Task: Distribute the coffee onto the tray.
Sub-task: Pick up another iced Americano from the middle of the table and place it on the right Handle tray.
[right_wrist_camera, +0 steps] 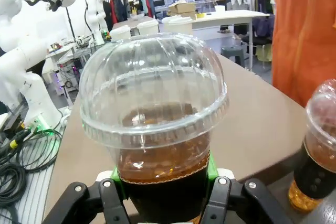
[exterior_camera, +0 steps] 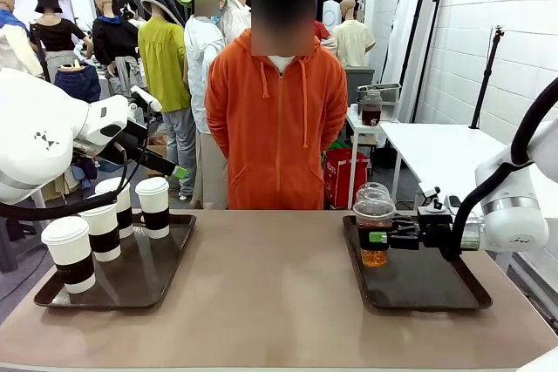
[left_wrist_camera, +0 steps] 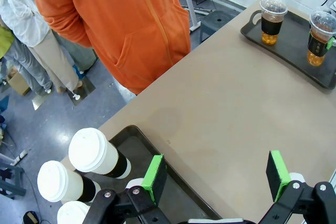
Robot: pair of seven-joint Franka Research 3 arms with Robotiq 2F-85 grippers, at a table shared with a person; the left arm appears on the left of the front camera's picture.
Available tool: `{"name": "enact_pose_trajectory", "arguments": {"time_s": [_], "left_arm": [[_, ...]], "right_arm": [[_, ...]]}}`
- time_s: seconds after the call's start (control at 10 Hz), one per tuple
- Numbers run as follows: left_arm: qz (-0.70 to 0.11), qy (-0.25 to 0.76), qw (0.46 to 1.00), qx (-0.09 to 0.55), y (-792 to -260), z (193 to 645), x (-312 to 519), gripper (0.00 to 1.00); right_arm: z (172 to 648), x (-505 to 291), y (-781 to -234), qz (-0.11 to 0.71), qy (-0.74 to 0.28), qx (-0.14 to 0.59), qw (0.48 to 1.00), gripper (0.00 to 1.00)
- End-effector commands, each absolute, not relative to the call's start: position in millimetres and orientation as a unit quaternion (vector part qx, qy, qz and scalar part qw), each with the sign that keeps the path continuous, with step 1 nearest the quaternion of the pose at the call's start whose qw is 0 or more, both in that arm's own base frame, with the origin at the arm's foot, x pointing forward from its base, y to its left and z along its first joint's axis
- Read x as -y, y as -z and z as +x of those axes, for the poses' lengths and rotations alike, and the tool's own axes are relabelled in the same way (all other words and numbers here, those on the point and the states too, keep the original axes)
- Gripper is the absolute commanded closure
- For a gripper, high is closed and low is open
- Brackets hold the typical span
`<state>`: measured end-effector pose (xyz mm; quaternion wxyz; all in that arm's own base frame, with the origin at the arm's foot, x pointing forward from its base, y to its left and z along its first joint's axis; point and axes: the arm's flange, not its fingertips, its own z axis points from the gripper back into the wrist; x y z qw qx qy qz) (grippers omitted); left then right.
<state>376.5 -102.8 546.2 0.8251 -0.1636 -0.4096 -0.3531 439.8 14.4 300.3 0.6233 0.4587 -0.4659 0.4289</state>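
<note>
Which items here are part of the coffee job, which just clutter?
Job: four paper cups on left tray; two dome cups, one in right claw, one behind; right tray; left claw open.
Clutter: red bag, side table.

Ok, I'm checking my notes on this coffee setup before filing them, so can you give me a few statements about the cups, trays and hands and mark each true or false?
1. The right hand is closed on a clear dome-lidded cup. True.
2. Four white paper cups stand on the left tray. True.
3. The left hand grips a white cup. False: its green pads stand apart with nothing between them, above the tray's edge.
4. Both clear cups are on the left tray. False: they are at the right tray.
5. The person in the orange hoodie is reaching for a cup. False: no hand reaches over the table.
</note>
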Motion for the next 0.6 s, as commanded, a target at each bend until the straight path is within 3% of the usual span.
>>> {"name": "enact_pose_trajectory", "arguments": {"time_s": [0.0,0.5], "left_arm": [[-0.166,0.353,0.825,0.408,-545.1,376.7,102.2,0.00],[-0.166,0.353,0.825,0.408,-545.1,376.7,102.2,0.00]], "right_arm": [[435.1,-5.8,-290.0,0.455,-0.434,0.480,0.611,0.39],[449.3,2.4,-262.2,0.465,-0.428,0.508,0.585,0.39]]}}
